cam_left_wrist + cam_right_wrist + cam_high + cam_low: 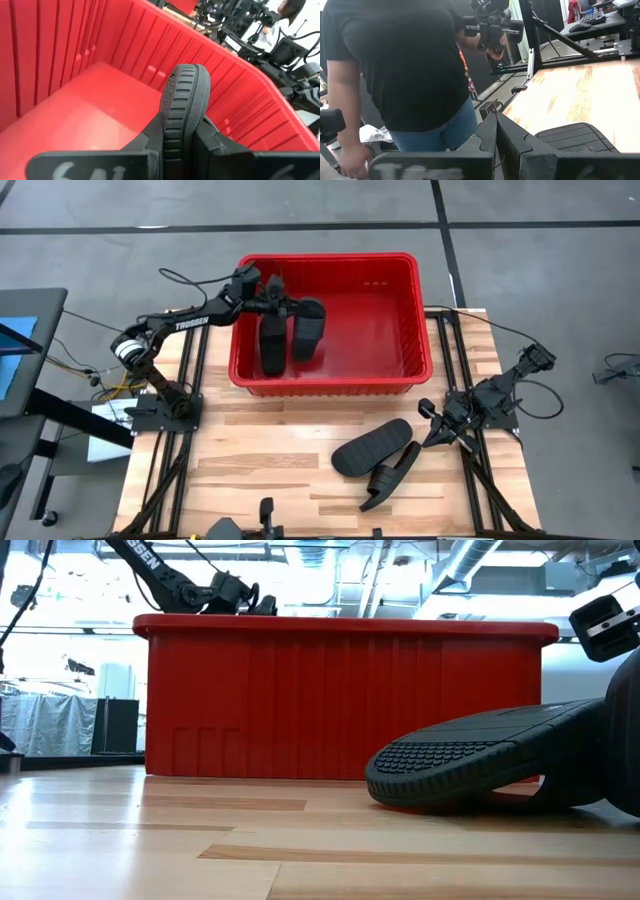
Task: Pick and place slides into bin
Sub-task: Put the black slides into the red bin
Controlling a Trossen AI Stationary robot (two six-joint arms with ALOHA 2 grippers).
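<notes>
Two black slides (290,332) stand in the red bin (325,385); two (378,458) lie on the table.

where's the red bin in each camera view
High view: bin at top centre, two slides inside its left part.
Low view: its long wall fills the middle, behind a slide on the table.
Left wrist view: its floor and ribbed walls surround the held slide.
Right wrist view: not in it.
Shared landmark: the ribbed red walls.

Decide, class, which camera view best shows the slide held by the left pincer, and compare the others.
The left wrist view: the held slide is at the picture's centre, edge-on between the pincer's fingers inside the bin. The high view shows it small. The low view hides it behind the bin's wall; the right wrist view misses it.
</notes>
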